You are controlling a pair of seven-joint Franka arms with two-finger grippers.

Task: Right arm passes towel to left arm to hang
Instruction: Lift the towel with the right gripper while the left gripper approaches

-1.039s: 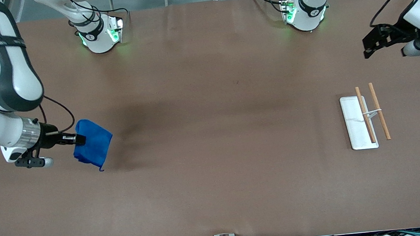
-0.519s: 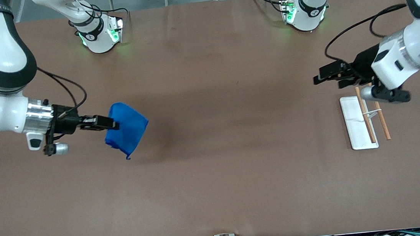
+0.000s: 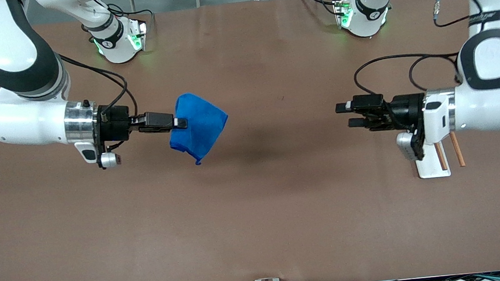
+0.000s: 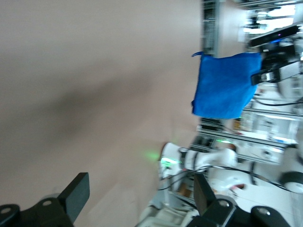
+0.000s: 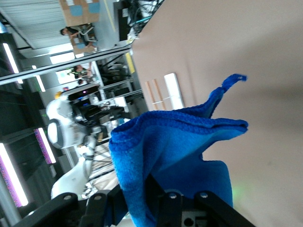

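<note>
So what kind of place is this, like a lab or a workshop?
Most likely a robotics lab. Two white arms are bolted to a brown table, the right gripper holds a blue towel, and the wrist views show metal racks, cables and strip lights around it.

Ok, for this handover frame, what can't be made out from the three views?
- Rack: front view, mostly covered by the left arm's wrist; only its end and two wooden bar tips show.
- Towel: right wrist view, its gripped edge is buried between the right gripper fingers.
- Left gripper: left wrist view, fingers cut off by the picture's edge.
- Background shelving: left wrist view, blurred.
</note>
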